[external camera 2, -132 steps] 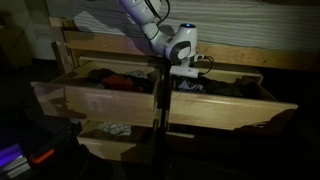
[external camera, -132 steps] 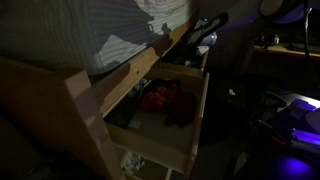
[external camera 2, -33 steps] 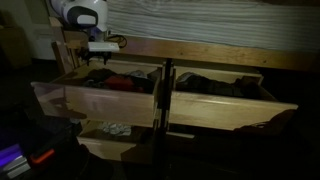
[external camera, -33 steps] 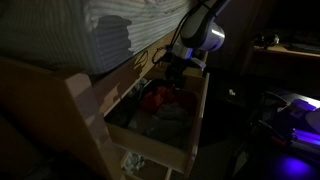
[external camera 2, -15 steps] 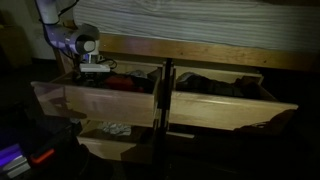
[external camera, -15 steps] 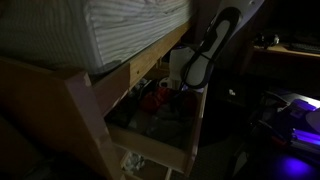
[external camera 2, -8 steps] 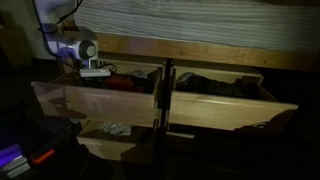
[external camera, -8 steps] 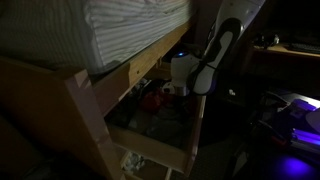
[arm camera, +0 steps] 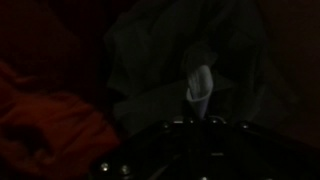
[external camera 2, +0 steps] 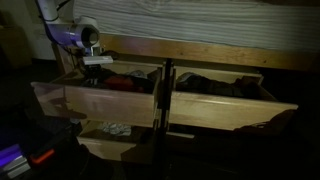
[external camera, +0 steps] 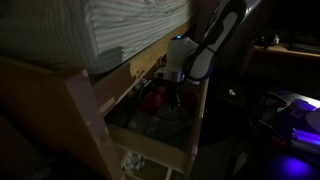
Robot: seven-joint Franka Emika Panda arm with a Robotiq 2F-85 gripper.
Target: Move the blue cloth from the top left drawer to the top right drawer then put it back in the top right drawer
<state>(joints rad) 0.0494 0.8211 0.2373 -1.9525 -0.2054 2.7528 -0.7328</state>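
Observation:
The blue cloth (arm camera: 165, 50) lies crumpled and dark in the open top left drawer (external camera 2: 95, 100), with a red cloth (arm camera: 45, 115) beside it. My gripper (arm camera: 200, 105) hangs over this drawer, shut on a raised fold of the blue cloth (arm camera: 200, 85). Both exterior views show the gripper (external camera: 172, 92) (external camera 2: 97, 68) just above the drawer's contents, next to the red cloth (external camera: 155, 98) (external camera 2: 120, 83). The top right drawer (external camera 2: 225, 108) also stands open and holds dark clothes.
A striped mattress (external camera 2: 200, 20) lies on the bed behind the open drawers. A centre post (external camera 2: 163, 95) divides the two top drawers. A lower left drawer (external camera 2: 110, 140) is pulled out with pale items inside. A blue light (external camera: 295, 140) glows on the floor.
The gripper dipped into the left drawer, closed on the cloth, and the wrist has since risen slightly and shifted towards the drawer's back.

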